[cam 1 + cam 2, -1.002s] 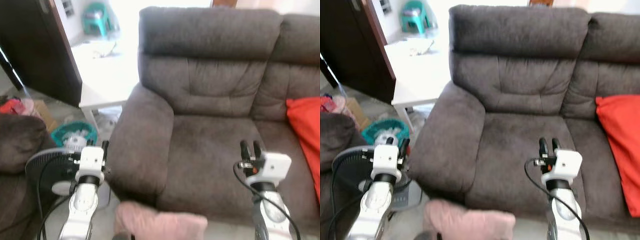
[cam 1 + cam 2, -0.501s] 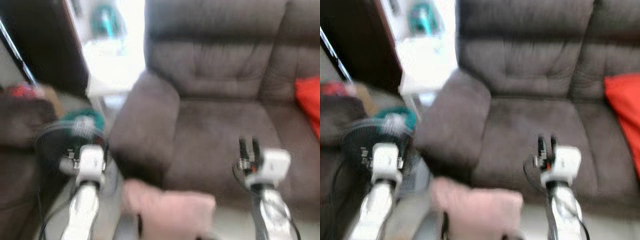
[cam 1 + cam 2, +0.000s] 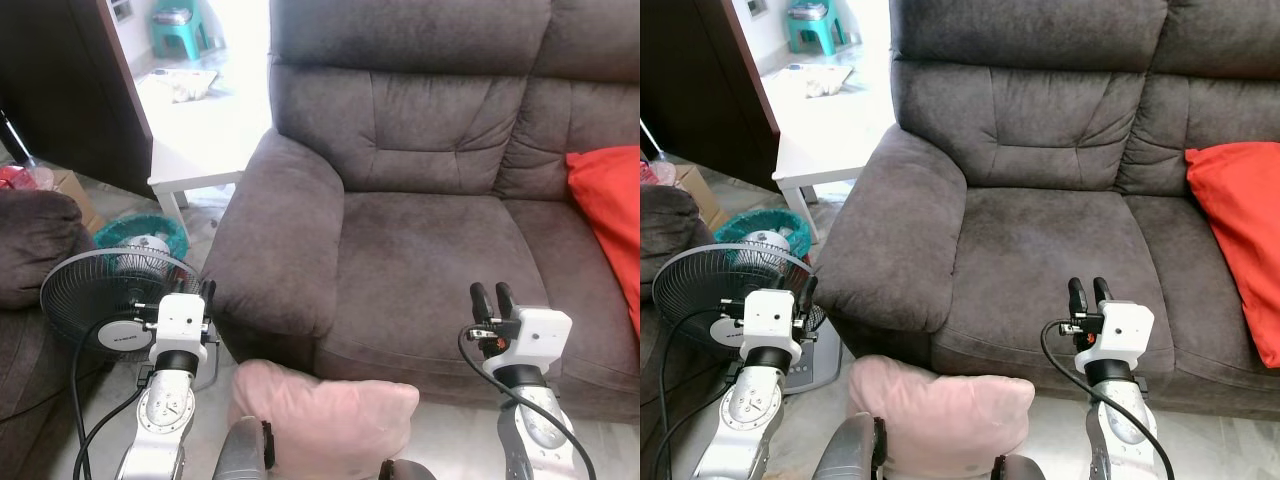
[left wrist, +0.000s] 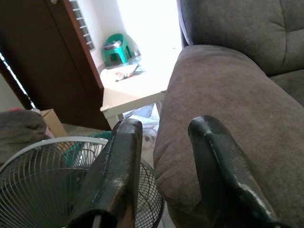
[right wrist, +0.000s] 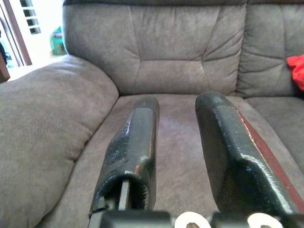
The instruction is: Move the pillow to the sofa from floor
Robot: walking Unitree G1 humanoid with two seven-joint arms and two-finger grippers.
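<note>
Down at six o'clock in the head views, the pink pillow lies on the floor just in front of the sofa, its lower edge cut off by the frame and partly covered by two grey robot parts. Whether it touches the sofa front cannot be made out. At about seven o'clock the left hand is raised beside the sofa's armrest, its two black fingers spread with nothing between them; their bases run out of the left wrist view. At about five o'clock the right hand hovers before the seat cushion, fingers likewise parted and empty. A red cushion sits at three o'clock, cropped by the frame edge. At nine o'clock a standing fan partly hides a teal basket. Toward eleven o'clock a white tabletop is washed out by glare, so what lies on it is hard to tell.
</note>
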